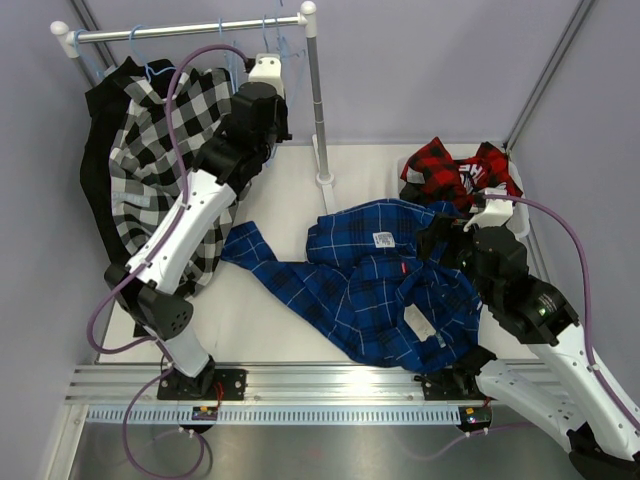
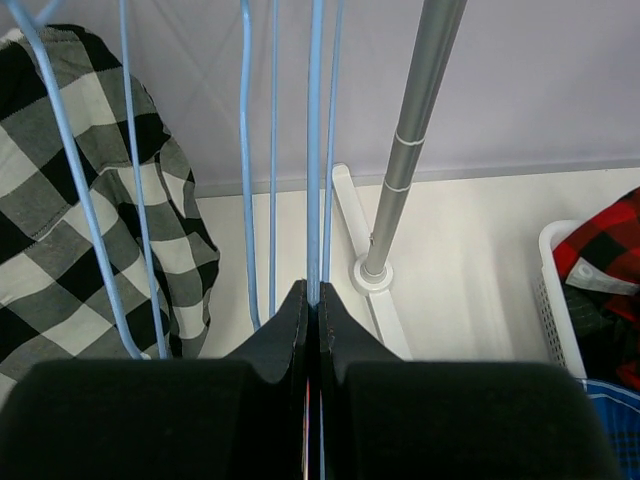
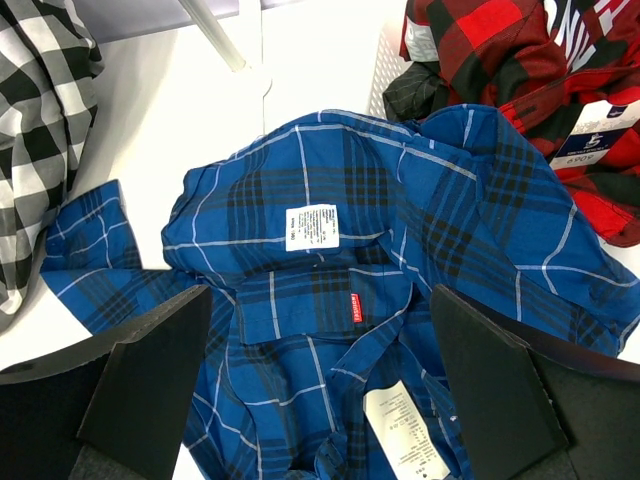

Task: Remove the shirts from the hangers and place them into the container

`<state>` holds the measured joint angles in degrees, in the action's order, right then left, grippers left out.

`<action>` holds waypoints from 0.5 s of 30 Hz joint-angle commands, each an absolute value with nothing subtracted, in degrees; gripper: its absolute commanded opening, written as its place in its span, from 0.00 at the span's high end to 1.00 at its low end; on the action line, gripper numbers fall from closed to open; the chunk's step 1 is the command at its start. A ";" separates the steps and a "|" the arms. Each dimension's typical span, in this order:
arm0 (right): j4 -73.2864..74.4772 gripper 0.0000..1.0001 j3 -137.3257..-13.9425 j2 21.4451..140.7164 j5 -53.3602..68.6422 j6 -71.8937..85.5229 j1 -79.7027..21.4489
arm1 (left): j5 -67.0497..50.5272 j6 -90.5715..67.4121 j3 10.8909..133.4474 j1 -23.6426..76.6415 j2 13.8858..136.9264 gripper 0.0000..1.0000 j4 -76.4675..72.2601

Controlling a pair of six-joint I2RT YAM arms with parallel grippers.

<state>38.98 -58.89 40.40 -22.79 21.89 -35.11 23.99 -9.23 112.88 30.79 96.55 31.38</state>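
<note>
Two jaw pairs: left jaws pinched shut, right jaws spread wide.
Hanger (image 2: 315, 150): blue wire, apparently clamped between left jaws.
Blue shirt (image 3: 330, 300): crumpled on bench (image 3: 200, 120) beneath right jaws.
Container (image 3: 385, 65): beyond right jaws, holding red plaid shirt (image 3: 480, 50).

Metal clothes rail (image 1: 190, 28) standing on white table (image 1: 255, 330)

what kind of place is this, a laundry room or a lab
Probably a robot lab cell staged for laundry: two robot arms, a clothes rail with blue wire hangers, a white basket.
</note>
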 commanded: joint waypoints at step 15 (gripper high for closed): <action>40.60 0.01 -60.03 43.76 -19.51 18.55 -35.07 | 19.60 -12.92 107.84 29.62 90.80 0.19 26.37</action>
